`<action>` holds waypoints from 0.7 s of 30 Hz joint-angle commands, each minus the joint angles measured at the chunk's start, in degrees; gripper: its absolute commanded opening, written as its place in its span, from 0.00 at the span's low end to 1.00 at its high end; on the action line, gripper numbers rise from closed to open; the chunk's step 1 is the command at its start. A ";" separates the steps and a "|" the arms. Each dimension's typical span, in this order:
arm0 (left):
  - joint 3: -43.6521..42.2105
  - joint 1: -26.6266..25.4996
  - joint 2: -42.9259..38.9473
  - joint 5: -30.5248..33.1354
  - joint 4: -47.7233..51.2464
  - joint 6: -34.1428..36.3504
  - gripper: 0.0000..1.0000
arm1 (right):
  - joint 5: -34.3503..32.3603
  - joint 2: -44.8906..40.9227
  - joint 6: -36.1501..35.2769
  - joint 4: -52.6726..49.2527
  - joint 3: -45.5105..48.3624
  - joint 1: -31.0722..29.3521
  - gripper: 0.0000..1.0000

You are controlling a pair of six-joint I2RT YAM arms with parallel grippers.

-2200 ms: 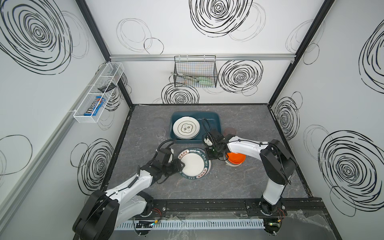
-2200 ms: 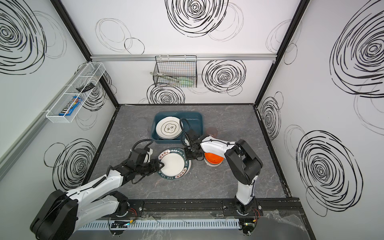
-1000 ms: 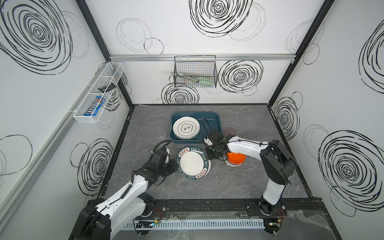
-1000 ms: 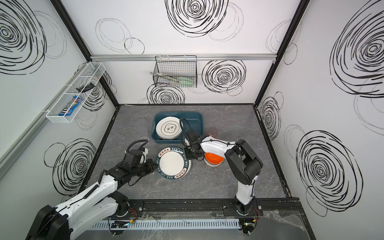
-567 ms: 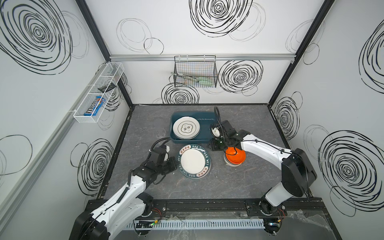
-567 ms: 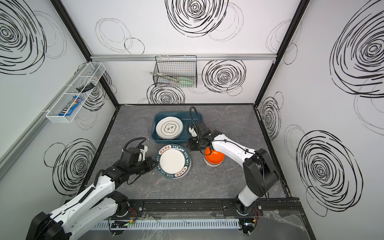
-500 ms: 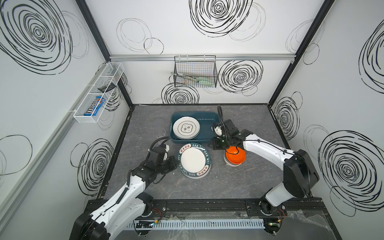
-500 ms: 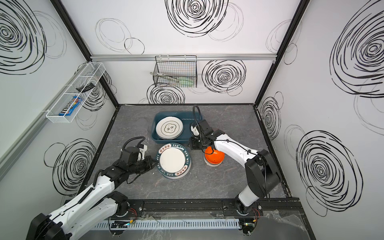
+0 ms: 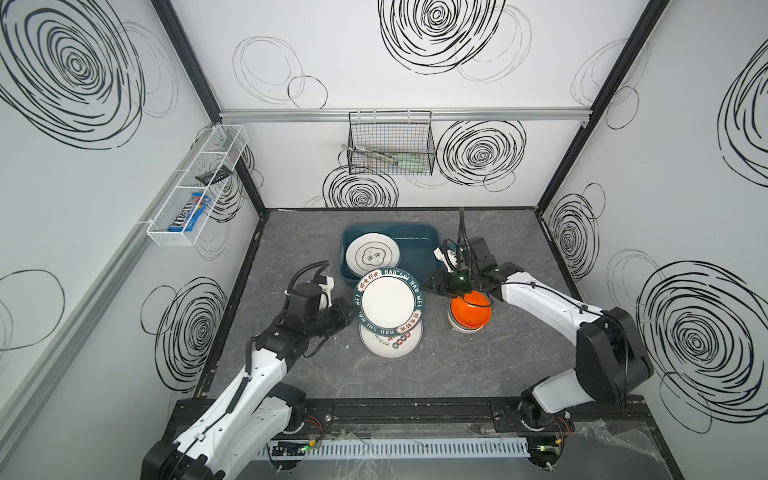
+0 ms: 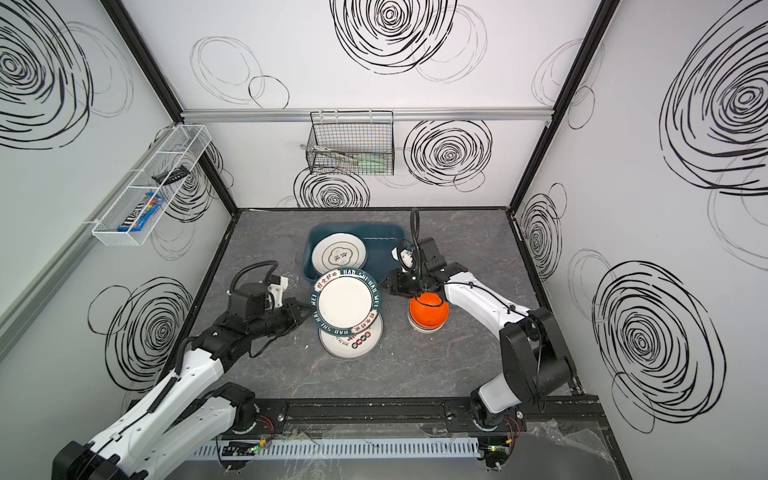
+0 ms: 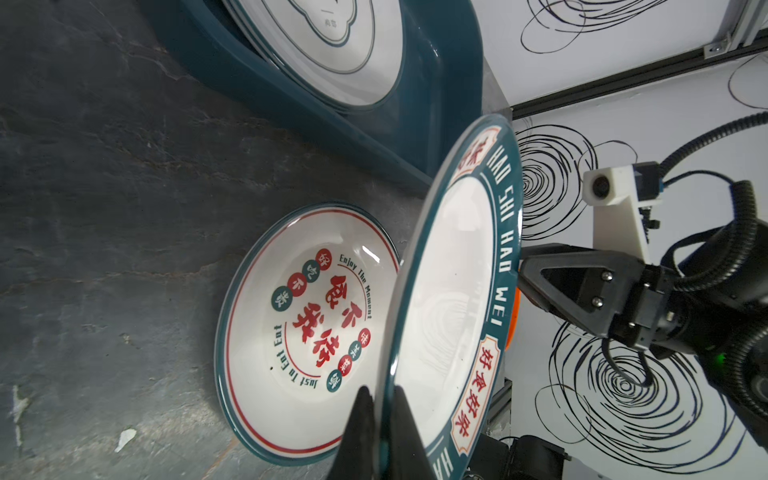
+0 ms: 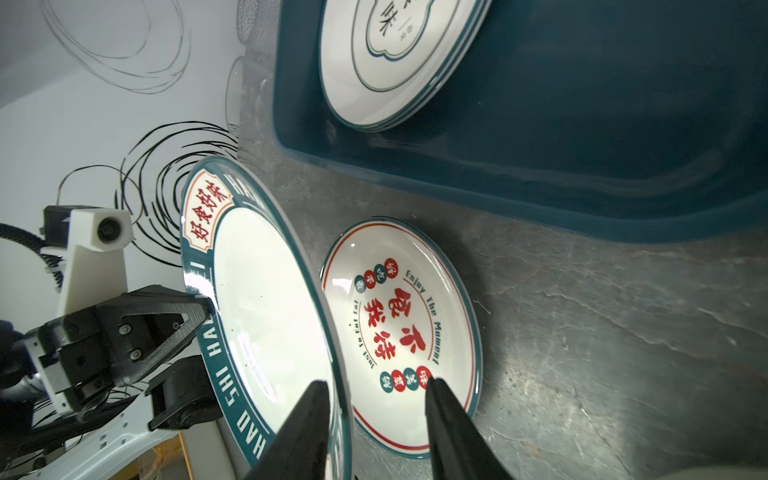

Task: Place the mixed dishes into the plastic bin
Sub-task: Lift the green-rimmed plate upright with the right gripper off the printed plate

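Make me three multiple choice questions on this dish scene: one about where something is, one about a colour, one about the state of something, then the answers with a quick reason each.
1. Where is the plate with red characters?
A held in the air; B leaning upright; C flat on the table

2. What colour is the top bowl?
A orange; B blue; C pink

3. The left pincer is:
A wide open; B shut on the rim of the green-rimmed plate; C out of sight

Answers:
1 C, both top views show it lying on the table, partly hidden by the lifted green-rimmed plate.
2 A, its inside is bright orange.
3 B, the left wrist view shows its fingers clamping the rim.
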State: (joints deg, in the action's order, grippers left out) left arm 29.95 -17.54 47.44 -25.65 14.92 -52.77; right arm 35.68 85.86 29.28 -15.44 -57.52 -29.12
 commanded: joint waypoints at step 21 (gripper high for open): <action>1.05 0.80 -0.79 -4.33 -9.65 -5.15 0.13 | 6.54 -1.10 2.37 5.42 -0.01 0.54 0.04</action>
State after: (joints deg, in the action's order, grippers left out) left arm 30.35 -17.23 47.44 -28.56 11.62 -57.25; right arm 41.85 85.80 31.68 -10.52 -57.30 -28.95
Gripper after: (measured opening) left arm 0.115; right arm 0.078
